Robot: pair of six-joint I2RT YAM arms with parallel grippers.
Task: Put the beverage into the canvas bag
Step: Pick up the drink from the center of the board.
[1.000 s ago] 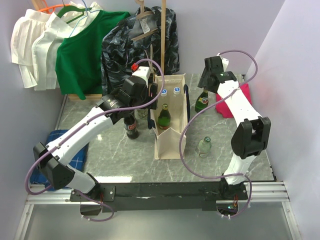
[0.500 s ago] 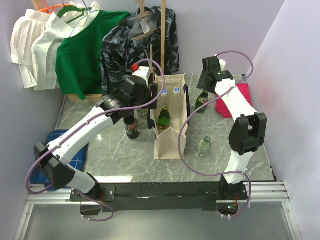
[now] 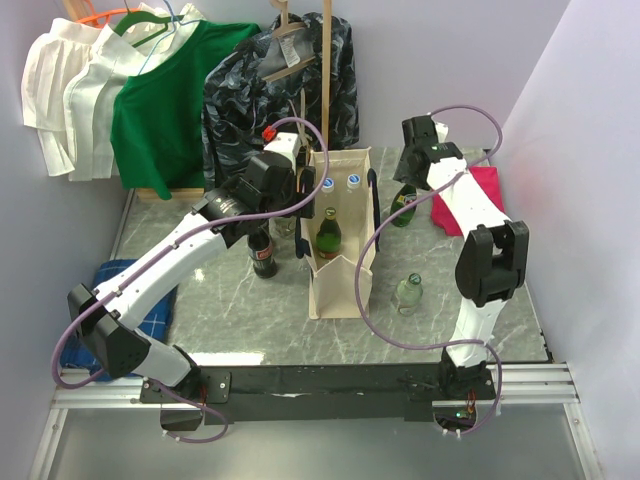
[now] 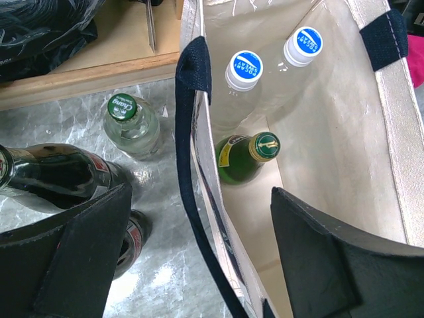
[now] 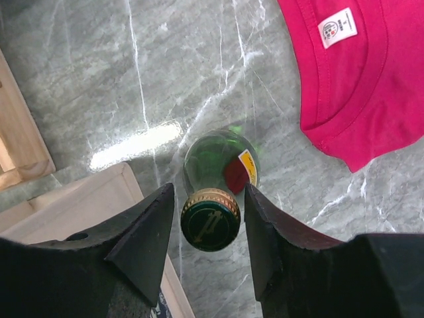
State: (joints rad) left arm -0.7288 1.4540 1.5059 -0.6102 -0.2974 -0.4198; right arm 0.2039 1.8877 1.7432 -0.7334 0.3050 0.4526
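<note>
The cream canvas bag (image 3: pixel 340 270) with navy handles stands mid-table and holds two clear blue-capped bottles (image 4: pixel 244 66) and a green bottle (image 4: pixel 248 156). My left gripper (image 3: pixel 305 185) is open and straddles the bag's left wall and handle (image 4: pixel 199 192), one finger outside, one inside. A green bottle (image 3: pixel 404 203) stands upright on the table right of the bag. My right gripper (image 3: pixel 408 180) is open around its neck (image 5: pixel 209 199), the fingers on either side of the dark cap (image 5: pixel 211 222) with small gaps.
A dark cola bottle (image 3: pixel 264 258) and a clear green-capped bottle (image 4: pixel 129 122) stand left of the bag. Another clear bottle (image 3: pixel 408 293) stands at its front right. A pink shirt (image 3: pixel 470 200) lies at right. Hanging garments (image 3: pixel 160 100) are at the back, and a blue cloth (image 3: pixel 130 290) lies at left.
My right gripper has moved down and settled over the green bottle's neck. The left arm and the bag have not moved.
</note>
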